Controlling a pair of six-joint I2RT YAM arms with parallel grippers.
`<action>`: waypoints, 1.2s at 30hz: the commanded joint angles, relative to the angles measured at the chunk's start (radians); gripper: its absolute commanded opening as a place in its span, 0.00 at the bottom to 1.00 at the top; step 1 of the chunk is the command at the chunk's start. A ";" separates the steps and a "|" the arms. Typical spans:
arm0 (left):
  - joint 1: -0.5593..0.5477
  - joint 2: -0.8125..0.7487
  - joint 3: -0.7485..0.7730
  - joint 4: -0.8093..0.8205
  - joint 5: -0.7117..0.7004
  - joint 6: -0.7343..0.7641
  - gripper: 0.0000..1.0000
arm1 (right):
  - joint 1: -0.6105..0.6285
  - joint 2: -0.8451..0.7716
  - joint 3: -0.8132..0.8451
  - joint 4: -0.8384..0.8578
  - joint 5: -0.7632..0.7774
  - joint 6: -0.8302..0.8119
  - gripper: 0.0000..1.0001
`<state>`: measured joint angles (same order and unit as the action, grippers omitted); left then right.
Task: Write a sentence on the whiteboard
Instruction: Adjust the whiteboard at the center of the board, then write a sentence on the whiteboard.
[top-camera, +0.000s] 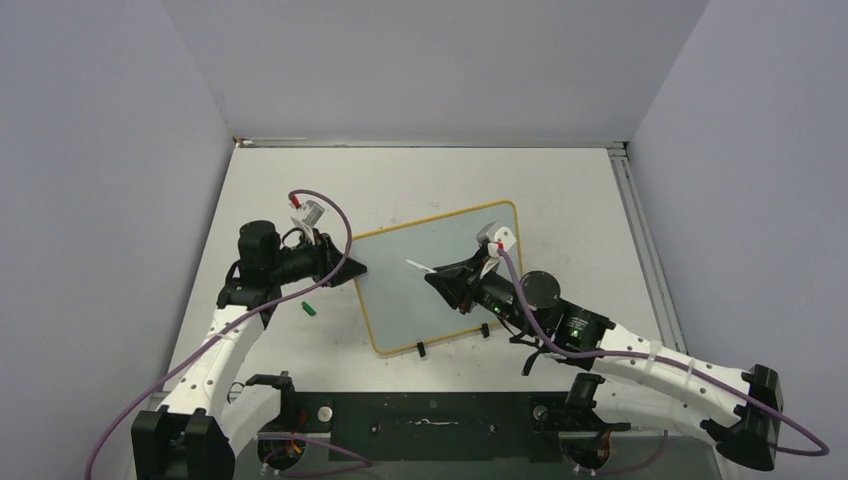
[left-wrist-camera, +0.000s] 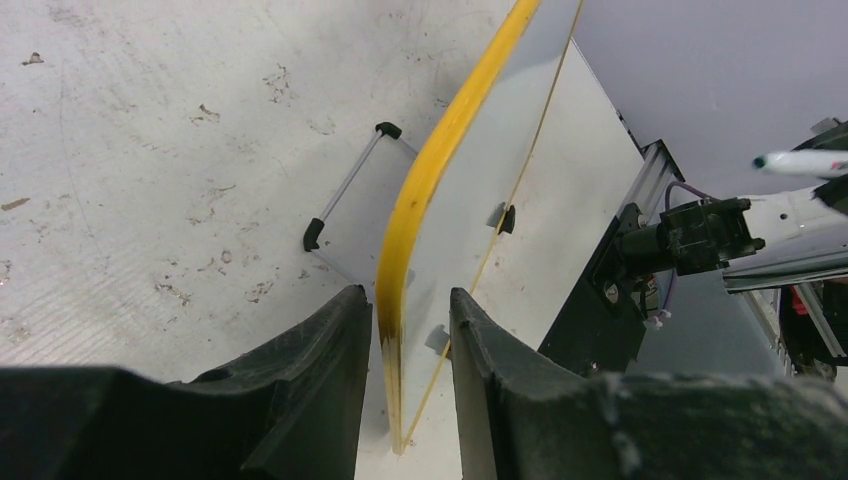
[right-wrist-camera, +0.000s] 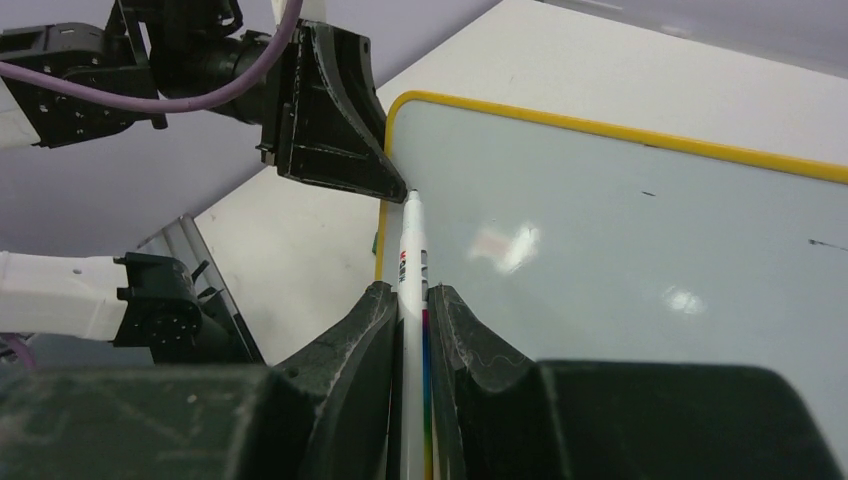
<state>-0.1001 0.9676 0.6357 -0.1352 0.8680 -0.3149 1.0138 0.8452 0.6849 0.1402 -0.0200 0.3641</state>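
Observation:
The whiteboard (top-camera: 440, 285), pale grey with a yellow frame and two black clips (top-camera: 421, 349) on its near edge, lies mid-table. Its surface shows no green sentence, only tiny specks. My left gripper (top-camera: 352, 270) is open and straddles the board's left edge (left-wrist-camera: 425, 180), with a gap on each side of the frame (left-wrist-camera: 405, 295). My right gripper (top-camera: 447, 277) is shut on a white marker (right-wrist-camera: 412, 250). The marker's tip (top-camera: 408, 263) points at the board's left part, near the left gripper. The marker also shows in the left wrist view (left-wrist-camera: 800, 163).
A small green cap (top-camera: 309, 308) lies on the table left of the board. An aluminium rail (top-camera: 640, 230) runs along the table's right edge. Grey walls close in three sides. The black base plate (top-camera: 430, 415) sits at the near edge.

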 joint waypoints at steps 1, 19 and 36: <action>0.012 -0.028 0.007 0.078 0.048 -0.025 0.33 | 0.079 0.075 0.021 0.140 0.145 -0.057 0.05; 0.023 -0.068 0.010 0.042 0.038 0.015 0.07 | 0.155 0.296 0.089 0.307 0.227 -0.120 0.05; 0.017 -0.086 -0.010 0.023 0.060 0.088 0.00 | 0.171 0.379 0.109 0.383 0.256 -0.158 0.05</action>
<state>-0.0818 0.8974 0.6277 -0.1165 0.9199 -0.2707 1.1790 1.2091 0.7410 0.4335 0.2184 0.2207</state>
